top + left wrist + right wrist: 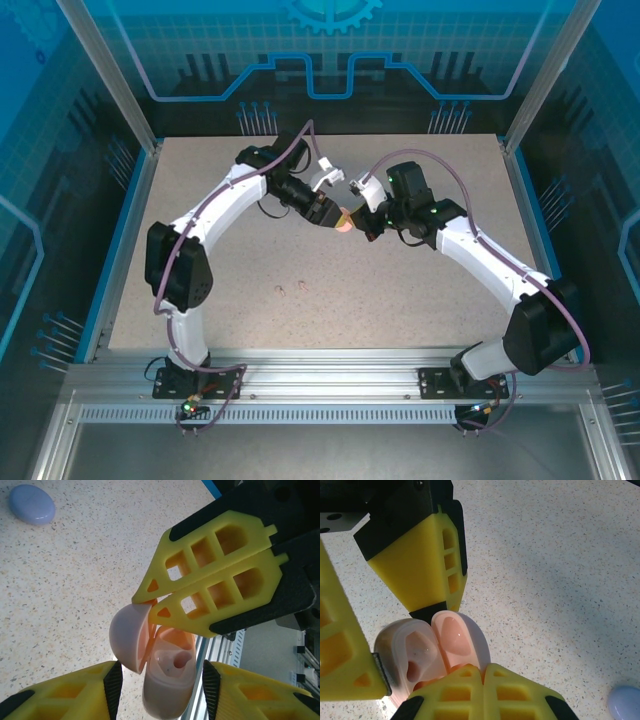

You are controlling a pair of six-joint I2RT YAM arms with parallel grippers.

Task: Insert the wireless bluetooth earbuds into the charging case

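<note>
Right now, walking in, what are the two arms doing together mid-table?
They share one pink charging case, its lid open. The right gripper is shut on its edge near the hinge, while the left gripper has a finger on either side of the body; whether they press it I cannot tell. The earbud slots inside look empty. A purple case lies apart on the table.

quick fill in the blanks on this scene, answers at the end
The lid of the pink case, its body between the jaws of the left gripper, is ___.
The right gripper has its jaws ___.
The lavender case lies on the ___.
Missing words: open; shut; table.
</note>
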